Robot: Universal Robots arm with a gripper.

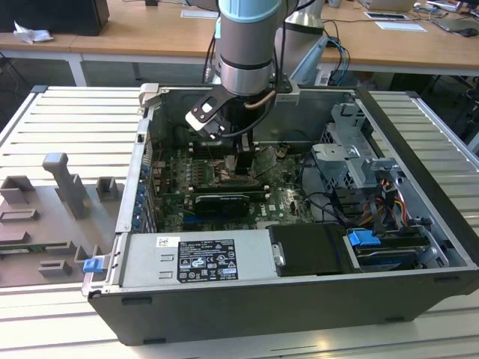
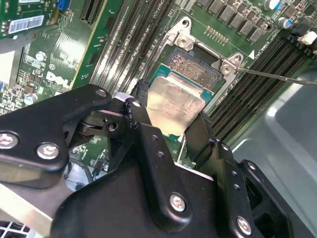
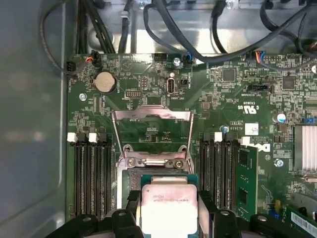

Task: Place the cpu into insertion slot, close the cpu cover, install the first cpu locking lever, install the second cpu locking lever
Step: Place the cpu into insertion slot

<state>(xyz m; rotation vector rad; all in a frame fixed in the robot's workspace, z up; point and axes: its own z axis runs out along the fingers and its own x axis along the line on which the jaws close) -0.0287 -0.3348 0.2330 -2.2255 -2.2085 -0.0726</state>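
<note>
My gripper [image 2: 171,113] [image 3: 168,210] is shut on the cpu [image 2: 173,101] [image 3: 167,196], a flat square chip with a pale silver top and a green edge. Its black fingers [image 2: 140,94] press two opposite sides of the chip. I hold the chip just over the insertion slot [image 2: 195,64] [image 3: 148,173], partly covering its dark centre. Whether the chip touches the slot I cannot tell. The cpu cover [image 3: 151,115], a thin silver frame, stands swung open beyond the slot. In the exterior view the gripper [image 1: 243,161] reaches down into the open computer case over the green board [image 1: 281,198].
Long black memory slots [image 3: 91,176] [image 3: 218,171] flank the socket on both sides. A thin metal rod [image 2: 277,77] sticks out beside the socket. Cables [image 3: 173,29] run along the case wall. The drive cage [image 1: 352,153] and power supply [image 1: 198,258] fill the case's other sides.
</note>
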